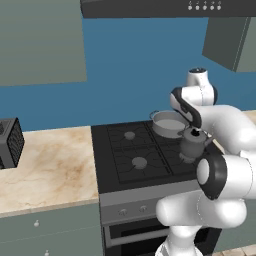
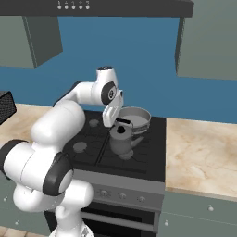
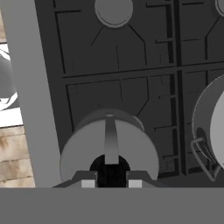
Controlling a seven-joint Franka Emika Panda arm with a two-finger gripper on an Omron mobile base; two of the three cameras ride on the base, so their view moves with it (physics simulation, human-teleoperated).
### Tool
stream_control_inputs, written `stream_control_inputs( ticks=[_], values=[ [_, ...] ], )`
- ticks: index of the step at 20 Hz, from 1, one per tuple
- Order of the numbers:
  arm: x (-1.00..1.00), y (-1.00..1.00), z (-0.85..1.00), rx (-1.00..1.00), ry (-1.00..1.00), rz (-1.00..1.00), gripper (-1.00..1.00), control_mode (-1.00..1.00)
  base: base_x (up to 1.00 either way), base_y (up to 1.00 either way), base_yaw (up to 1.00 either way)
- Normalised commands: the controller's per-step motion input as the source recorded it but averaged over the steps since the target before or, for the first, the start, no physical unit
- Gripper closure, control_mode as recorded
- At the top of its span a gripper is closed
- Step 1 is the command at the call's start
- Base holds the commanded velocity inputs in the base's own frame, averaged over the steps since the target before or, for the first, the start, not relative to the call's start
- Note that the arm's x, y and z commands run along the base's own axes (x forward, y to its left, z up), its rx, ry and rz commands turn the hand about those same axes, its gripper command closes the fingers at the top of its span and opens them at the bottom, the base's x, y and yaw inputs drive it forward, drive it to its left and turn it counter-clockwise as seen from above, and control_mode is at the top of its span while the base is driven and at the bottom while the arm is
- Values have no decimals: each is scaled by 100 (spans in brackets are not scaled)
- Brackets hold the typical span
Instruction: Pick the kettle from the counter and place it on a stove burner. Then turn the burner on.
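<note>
Starting at the left, the counter (image 1: 50,165) is already left behind; the kettle (image 2: 121,141) is held over the stove's front right burner, pinched at its handle by the gripper (image 3: 111,181). Release and burner ignition are judged outstanding; the silver pot (image 2: 134,118) sits behind.

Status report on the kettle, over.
Gripper shut on kettle handle. Kettle over front-right burner, contact unclear. Pot behind it, apart.

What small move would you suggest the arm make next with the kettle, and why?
Probably open the gripper and lift clear: the kettle appears to sit on the grate over the front right stove burner, beside the silver pot, fingers closed at its handle; the knob turn remains.
</note>
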Motion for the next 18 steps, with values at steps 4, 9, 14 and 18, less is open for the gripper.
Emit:
stream_control_inputs(
  ticks=[4, 9, 14, 18],
  values=[
    [7, -5, -9, 0, 0, 2, 100, -100, 0, 0, 0],
    [7, -8, -6, 0, 0, 2, 100, -100, 0, 0, 0],
    [5, -8, -6, 0, 0, 3, 100, -100, 0, 0, 0],
    [6, 0, -6, 0, 0, 2, 100, -100, 0, 0, 0]
  ],
)
